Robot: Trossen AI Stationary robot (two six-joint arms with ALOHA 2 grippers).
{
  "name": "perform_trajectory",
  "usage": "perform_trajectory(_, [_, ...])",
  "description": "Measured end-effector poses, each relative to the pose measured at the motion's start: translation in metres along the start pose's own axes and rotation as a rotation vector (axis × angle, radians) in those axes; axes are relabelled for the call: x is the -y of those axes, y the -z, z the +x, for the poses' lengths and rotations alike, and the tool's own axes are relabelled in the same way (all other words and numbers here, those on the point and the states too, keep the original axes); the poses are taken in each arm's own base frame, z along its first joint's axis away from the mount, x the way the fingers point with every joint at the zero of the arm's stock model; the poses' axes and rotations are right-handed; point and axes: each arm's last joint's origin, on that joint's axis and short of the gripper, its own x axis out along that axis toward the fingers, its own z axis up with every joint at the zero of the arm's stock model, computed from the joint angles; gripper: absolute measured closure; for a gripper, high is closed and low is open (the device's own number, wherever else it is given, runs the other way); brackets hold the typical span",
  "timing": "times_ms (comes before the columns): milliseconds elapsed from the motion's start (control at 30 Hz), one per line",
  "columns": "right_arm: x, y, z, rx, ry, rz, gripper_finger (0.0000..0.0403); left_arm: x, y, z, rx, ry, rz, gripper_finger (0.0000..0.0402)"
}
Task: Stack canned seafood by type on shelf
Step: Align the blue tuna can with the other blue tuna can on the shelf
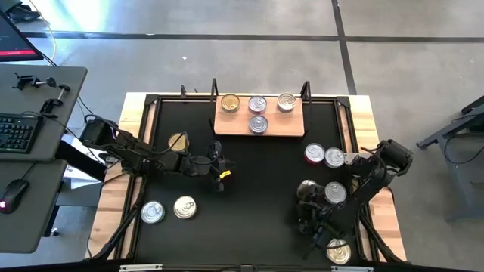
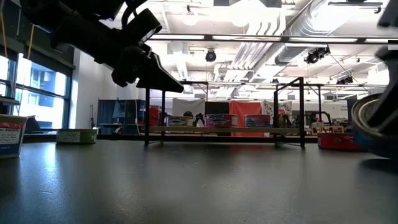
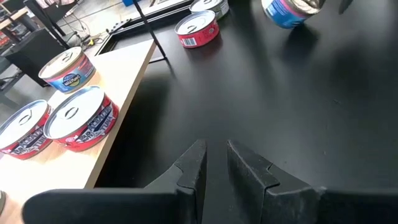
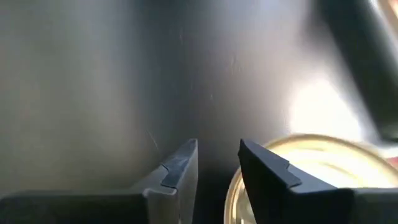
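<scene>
The wooden shelf (image 1: 259,115) stands at the table's far middle with several tins on it, one gold (image 1: 230,103) and three silver-lidded (image 1: 258,124). My left gripper (image 3: 214,163) hovers over bare black table left of centre, its fingers a narrow gap apart with nothing between. My right gripper (image 4: 217,165) is low at the right, also narrowly open and empty. A gold-lidded tin (image 4: 311,177) lies just beside and beyond one of its fingers. Loose tins rest flat on the table: two near left (image 1: 153,212), one gold (image 1: 178,141) behind the left arm, and several at the right (image 1: 324,156). My right gripper comes slanting down beside the gold tin well back from the table's front edge. One finger (image 4: 267,171) stands in front of the tin's rim (image 4: 239,186). I cannot tell whether it touches the rim. Nothing is between the fingers.
A silver-lidded tin (image 1: 335,193) sits close under the right arm. A red-sided tin (image 3: 198,30) lies right of the shelf. The shelf's black posts (image 2: 147,115) rise at its ends. Bare black tabletop (image 1: 257,204) spreads between the two arms. A desk with a keyboard (image 1: 19,132) stands to the left.
</scene>
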Motion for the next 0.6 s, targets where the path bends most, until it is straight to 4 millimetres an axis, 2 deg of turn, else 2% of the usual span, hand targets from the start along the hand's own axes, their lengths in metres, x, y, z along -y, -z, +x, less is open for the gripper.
perform_trajectory(333, [0.01, -0.026, -0.04, -0.068, 0.121, 0.042, 0.0292, 0.0, 0.0, 0.0, 0.003, 0.0, -0.002, 0.0349])
perform_trajectory(467, [0.014, -0.018, -0.043, -0.095, 0.15, 0.017, 0.0282, 0.0, -0.001, 0.0, 0.004, 0.0, -0.002, 0.0349])
perform_trajectory(600, [0.019, -0.001, -0.031, -0.155, 0.185, 0.015, 0.0236, 0.0, -0.001, 0.0, 0.004, 0.003, -0.001, 0.0349])
